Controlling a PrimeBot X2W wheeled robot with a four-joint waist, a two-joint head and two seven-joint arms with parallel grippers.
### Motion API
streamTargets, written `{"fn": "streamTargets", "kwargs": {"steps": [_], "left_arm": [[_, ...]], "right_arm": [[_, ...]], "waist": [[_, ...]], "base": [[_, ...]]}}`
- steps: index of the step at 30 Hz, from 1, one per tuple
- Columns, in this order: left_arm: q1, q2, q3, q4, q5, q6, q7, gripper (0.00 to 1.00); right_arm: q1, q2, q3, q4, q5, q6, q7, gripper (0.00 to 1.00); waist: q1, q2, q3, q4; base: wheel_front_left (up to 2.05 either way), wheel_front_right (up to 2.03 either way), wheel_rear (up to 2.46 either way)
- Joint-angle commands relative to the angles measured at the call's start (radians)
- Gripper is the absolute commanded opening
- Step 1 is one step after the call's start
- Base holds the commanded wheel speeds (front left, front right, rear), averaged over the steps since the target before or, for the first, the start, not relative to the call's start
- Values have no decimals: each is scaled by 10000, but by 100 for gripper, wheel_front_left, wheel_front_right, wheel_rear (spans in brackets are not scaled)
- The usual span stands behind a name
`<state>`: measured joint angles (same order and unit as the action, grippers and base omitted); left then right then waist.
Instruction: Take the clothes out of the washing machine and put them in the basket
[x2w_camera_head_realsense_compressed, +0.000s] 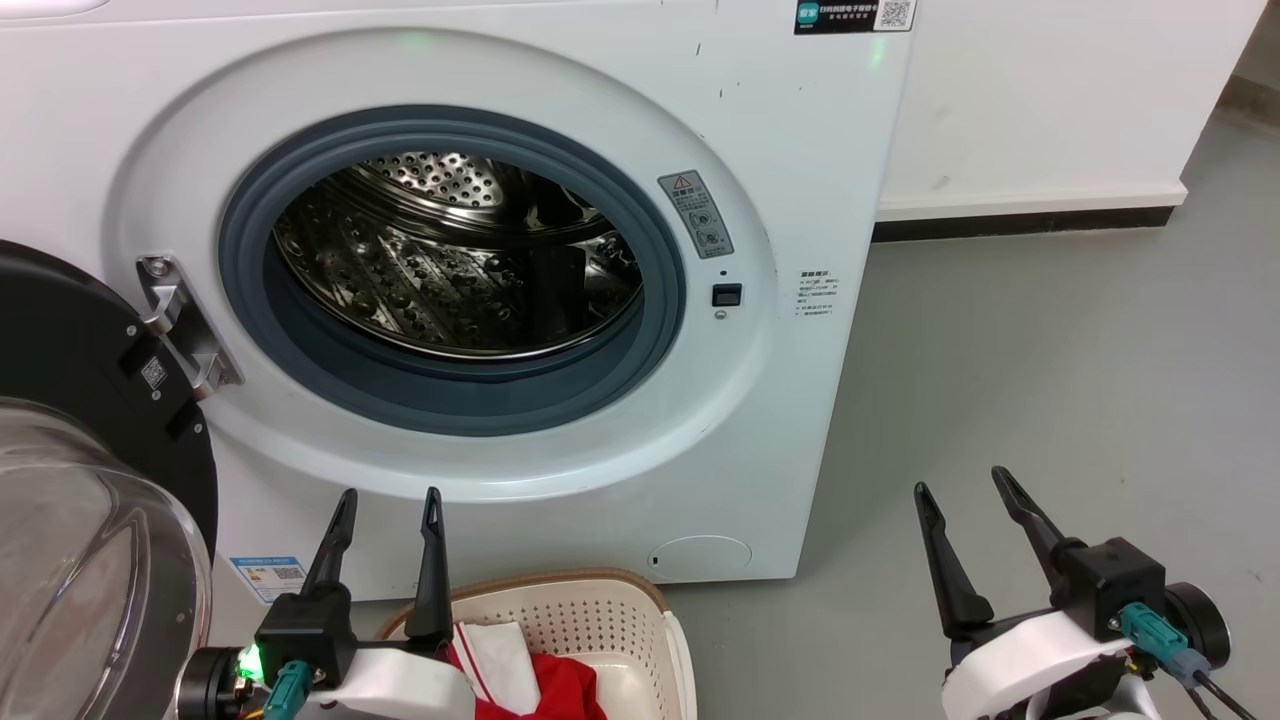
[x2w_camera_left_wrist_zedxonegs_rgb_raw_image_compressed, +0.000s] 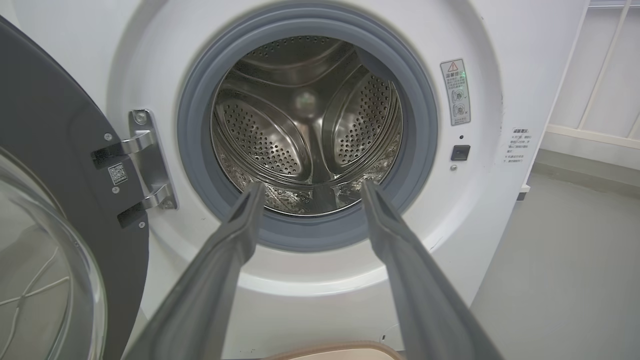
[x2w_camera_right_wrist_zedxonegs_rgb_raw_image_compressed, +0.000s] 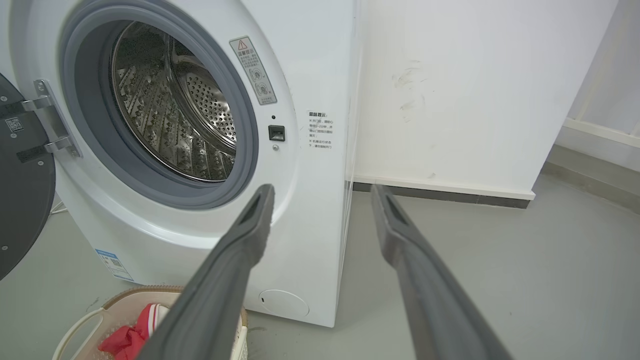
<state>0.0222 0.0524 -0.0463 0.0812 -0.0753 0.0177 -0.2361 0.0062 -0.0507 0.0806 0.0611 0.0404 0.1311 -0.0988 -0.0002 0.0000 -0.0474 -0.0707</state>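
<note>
The white washing machine (x2w_camera_head_realsense_compressed: 820, 180) fills the head view, its grey-rimmed porthole open onto a shiny perforated steel drum (x2w_camera_head_realsense_compressed: 450, 260) with no fabric visible inside. Red clothes (x2w_camera_head_realsense_compressed: 545, 685), one with a white panel, lie in the cream basket (x2w_camera_head_realsense_compressed: 600, 605) on the floor below the porthole. My left gripper (x2w_camera_head_realsense_compressed: 388, 502) hovers open above the basket's left side, nothing between its fingers. My right gripper (x2w_camera_head_realsense_compressed: 960, 480) stands open over the floor to the machine's right. The left wrist view looks straight into the drum (x2w_camera_left_wrist_zedxonegs_rgb_raw_image_compressed: 307, 130). The right wrist view catches the clothes (x2w_camera_right_wrist_zedxonegs_rgb_raw_image_compressed: 127, 337) in the basket (x2w_camera_right_wrist_zedxonegs_rgb_raw_image_compressed: 80, 327).
The black-framed glass door (x2w_camera_head_realsense_compressed: 90, 520) hangs open at the left, close beside my left arm. A white wall with a dark skirting (x2w_camera_head_realsense_compressed: 1020, 220) runs to the right of the machine. Grey floor (x2w_camera_head_realsense_compressed: 1050, 380) stretches out on the right.
</note>
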Motion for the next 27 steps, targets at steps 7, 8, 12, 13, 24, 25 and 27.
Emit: {"fn": "streamTargets", "kwargs": {"steps": [7, 8, 12, 13, 24, 25, 27], "left_arm": [[334, 9, -64, -198, -192, 149, 83, 100], [349, 8, -85, -204, -216, 166, 89, 100], [339, 8, -136, -193, -254, 187, 111, 100], [330, 15, -151, -196, -259, 174, 115, 100], [300, 120, -214, -197, -312, 286, 123, 100], [294, 128, -225, -204, -310, 272, 128, 100], [290, 145, -243, -225, -361, 251, 138, 100]], "right_arm": [[164, 8, 62, -91, 86, -7, 76, 100], [162, 8, 67, -85, 87, -7, 89, 100], [119, 10, 97, -90, 121, -7, 81, 100], [109, 10, 103, -90, 115, -7, 86, 100], [44, 9, 149, -28, 138, -7, 117, 100], [43, 9, 145, -15, 153, -7, 110, 100], [39, 10, 155, -1, 175, -7, 97, 100]], "waist": [[2, 0, 35, 162], [2, 0, 41, 185], [2, 0, 76, 259], [2, 0, 83, 270], [2, 0, 127, 250], [2, 0, 129, 248], [2, 0, 138, 239]], "base": [[0, 0, 0], [0, 0, 0], [0, 0, 0], [0, 0, 0], [0, 0, 0], [0, 0, 0], [0, 0, 0]]}}
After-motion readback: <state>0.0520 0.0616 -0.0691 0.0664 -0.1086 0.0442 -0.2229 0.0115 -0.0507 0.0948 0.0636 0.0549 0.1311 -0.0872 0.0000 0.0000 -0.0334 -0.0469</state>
